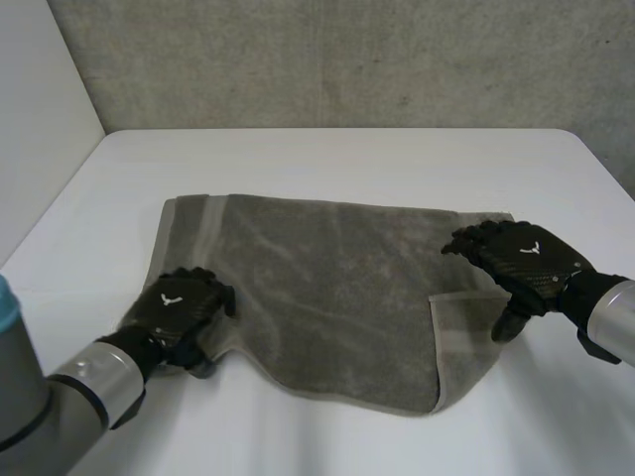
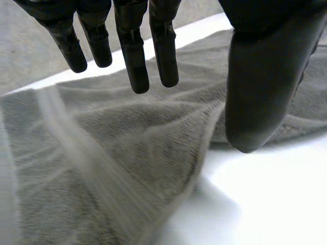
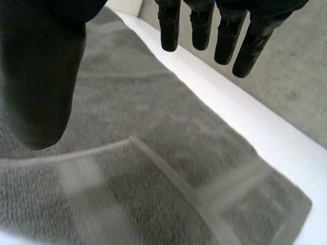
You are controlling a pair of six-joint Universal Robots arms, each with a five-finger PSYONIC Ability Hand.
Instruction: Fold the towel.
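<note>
A grey terry towel (image 1: 327, 297) lies on the white table (image 1: 347, 159), the black left hand (image 1: 179, 307) at its 8 o'clock edge, the black right hand (image 1: 521, 260) at 3 o'clock, both released; a square fold likely needs firm, matching corner pinches.

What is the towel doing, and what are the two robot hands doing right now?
towel: spread on the table, near right corner folded over
left hand: open, fingers straight, at the towel's near left edge
right hand: open, fingers straight, over the folded corner
</note>
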